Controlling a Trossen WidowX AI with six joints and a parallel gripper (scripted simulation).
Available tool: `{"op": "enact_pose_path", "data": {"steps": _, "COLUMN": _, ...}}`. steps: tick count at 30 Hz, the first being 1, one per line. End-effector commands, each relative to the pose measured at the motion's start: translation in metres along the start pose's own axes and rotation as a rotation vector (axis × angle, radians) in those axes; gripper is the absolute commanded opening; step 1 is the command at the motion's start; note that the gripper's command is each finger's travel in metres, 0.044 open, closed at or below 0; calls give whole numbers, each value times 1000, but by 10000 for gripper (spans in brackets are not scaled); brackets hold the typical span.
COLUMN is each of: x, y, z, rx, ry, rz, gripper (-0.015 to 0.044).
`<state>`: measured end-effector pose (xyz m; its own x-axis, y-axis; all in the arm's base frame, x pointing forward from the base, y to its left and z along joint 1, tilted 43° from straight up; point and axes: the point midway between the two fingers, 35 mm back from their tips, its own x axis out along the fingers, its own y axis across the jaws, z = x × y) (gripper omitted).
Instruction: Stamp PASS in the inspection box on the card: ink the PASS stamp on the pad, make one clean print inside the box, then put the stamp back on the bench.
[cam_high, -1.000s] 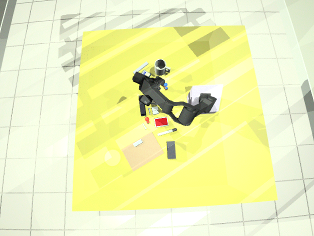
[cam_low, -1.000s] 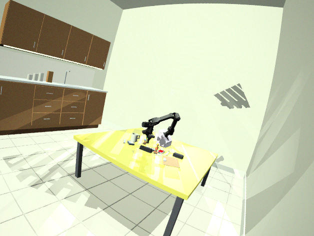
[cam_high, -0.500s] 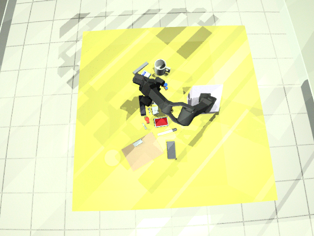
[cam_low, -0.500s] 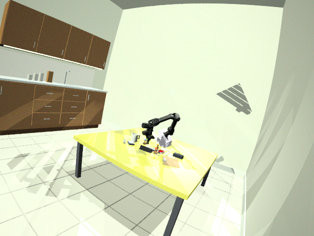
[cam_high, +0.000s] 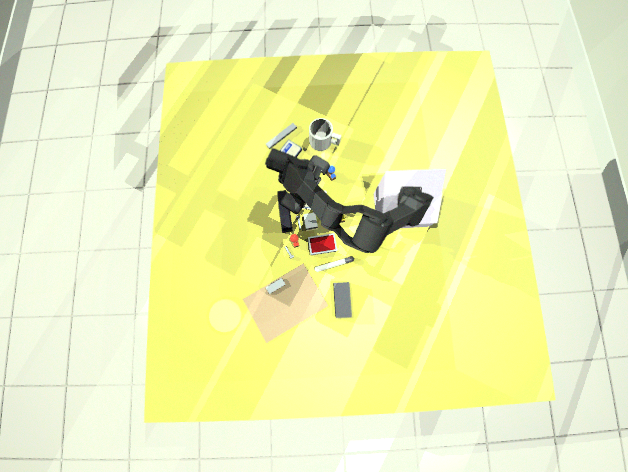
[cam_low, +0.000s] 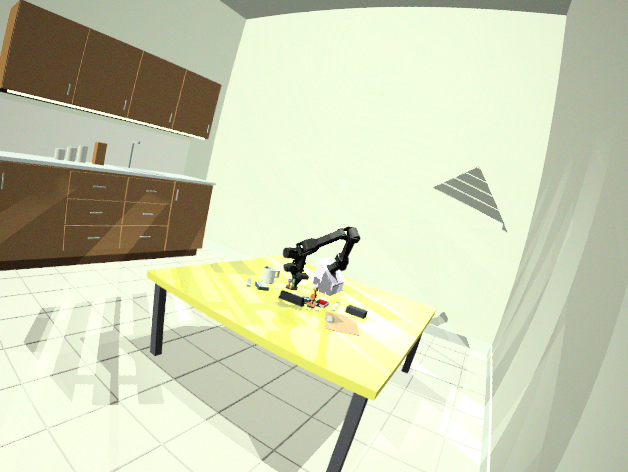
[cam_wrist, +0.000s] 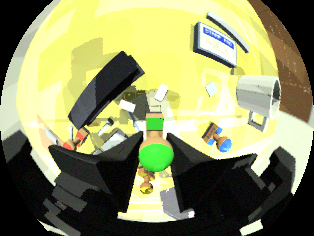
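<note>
My gripper (cam_wrist: 155, 138) is shut on a wooden stamp with a green knob (cam_wrist: 156, 157) and a green mark on its block. Its fingers are hidden under the arm in the top view. The stamp is low over the table; contact beneath it is unclear. The closed stamp pad (cam_high: 290, 148) (cam_low: 261, 285) (cam_wrist: 215, 45) lies beside the arm's far end. An open red pad (cam_high: 322, 244) (cam_low: 322, 303) lies on the other side. A tan sheet (cam_high: 289, 319) (cam_low: 345, 327) bears a small grey block (cam_high: 275, 286). I cannot make out the inspection box or any print.
A blue-knobbed stamp (cam_high: 331, 170) (cam_wrist: 225, 145) and a mug (cam_high: 320, 136) (cam_wrist: 256, 95) stand nearby. A red-knobbed stamp (cam_high: 294, 238), a long black block (cam_high: 285, 213) (cam_wrist: 102, 92), a marker (cam_high: 332, 264) and a dark grey block (cam_high: 342, 299) are around the work area.
</note>
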<state>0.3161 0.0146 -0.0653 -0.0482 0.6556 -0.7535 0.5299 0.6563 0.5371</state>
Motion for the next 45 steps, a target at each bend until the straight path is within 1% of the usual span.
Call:
{"op": "enact_pose_path", "data": {"steps": 1, "x": 4, "y": 0, "z": 0, "rx": 3, "ry": 1, "rz": 4, "gripper": 0}}
{"op": "enact_pose_path", "data": {"steps": 45, "x": 32, "y": 1, "z": -3, "rx": 1, "ry": 1, "rz": 6, "gripper": 0}}
